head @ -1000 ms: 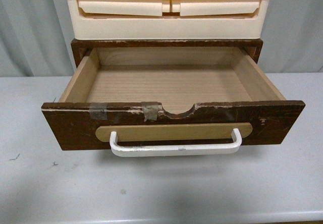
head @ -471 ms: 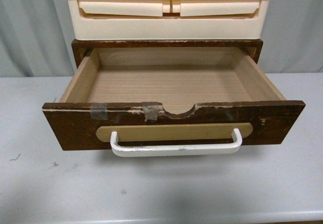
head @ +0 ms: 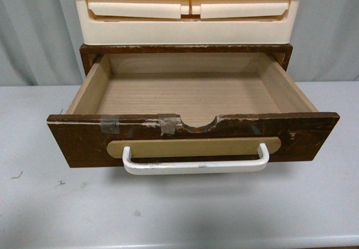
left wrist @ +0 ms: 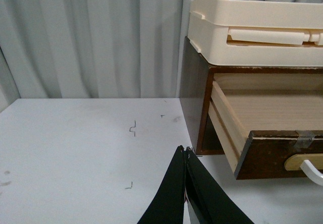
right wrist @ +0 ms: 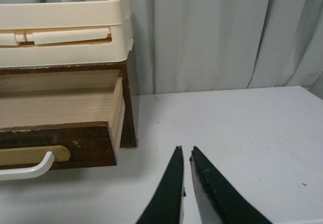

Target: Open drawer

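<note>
The dark brown wooden drawer (head: 84,139) stands pulled far out of its brown case. Its white bar handle (head: 195,166) sits on a tan oval plate. Its chipped, notched top edge carries tape. Its light wood inside (head: 185,95) holds nothing. No gripper shows in the front view. My left gripper (left wrist: 185,150) is shut and empty over the table, left of the drawer (left wrist: 272,153). My right gripper (right wrist: 185,151) is slightly open and empty over the table, right of the drawer (right wrist: 75,146).
Cream plastic drawers (head: 188,13) are stacked on top of the brown case (head: 185,49). The grey-white table (head: 185,215) runs in front and to both sides. A pale curtain (left wrist: 91,37) hangs behind.
The drawer's left end has shifted very slightly. Nothing else has visibly changed.
</note>
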Action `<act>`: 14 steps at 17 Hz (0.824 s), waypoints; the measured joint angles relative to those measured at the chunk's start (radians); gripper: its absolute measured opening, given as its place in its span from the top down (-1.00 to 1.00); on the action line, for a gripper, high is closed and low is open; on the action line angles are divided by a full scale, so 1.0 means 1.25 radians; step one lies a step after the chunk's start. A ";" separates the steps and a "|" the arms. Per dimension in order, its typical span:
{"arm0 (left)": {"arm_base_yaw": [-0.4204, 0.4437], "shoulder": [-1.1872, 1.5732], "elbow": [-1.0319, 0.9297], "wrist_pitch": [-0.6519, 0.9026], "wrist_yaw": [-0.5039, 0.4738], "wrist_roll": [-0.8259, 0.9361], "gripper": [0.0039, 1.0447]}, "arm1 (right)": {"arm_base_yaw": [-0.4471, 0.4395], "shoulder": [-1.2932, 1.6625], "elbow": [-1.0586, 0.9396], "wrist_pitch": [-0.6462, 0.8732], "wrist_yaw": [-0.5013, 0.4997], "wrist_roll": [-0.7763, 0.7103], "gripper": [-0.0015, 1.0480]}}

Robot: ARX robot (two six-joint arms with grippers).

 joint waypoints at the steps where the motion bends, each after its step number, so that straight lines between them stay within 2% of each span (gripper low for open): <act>1: 0.000 0.000 0.000 0.000 0.000 0.000 0.76 | 0.000 0.000 0.000 0.000 0.000 0.000 0.67; 8: 0.000 0.000 0.000 0.000 0.000 0.000 -0.72 | 0.000 0.000 0.000 0.000 0.000 0.000 -0.81; 10: 0.000 0.000 0.000 0.000 0.000 0.000 -0.89 | 0.000 0.000 0.000 0.000 0.000 0.000 -0.91; 14: 0.000 0.000 0.000 0.000 0.000 0.000 -0.86 | 0.000 0.000 0.000 0.000 0.000 0.000 -0.86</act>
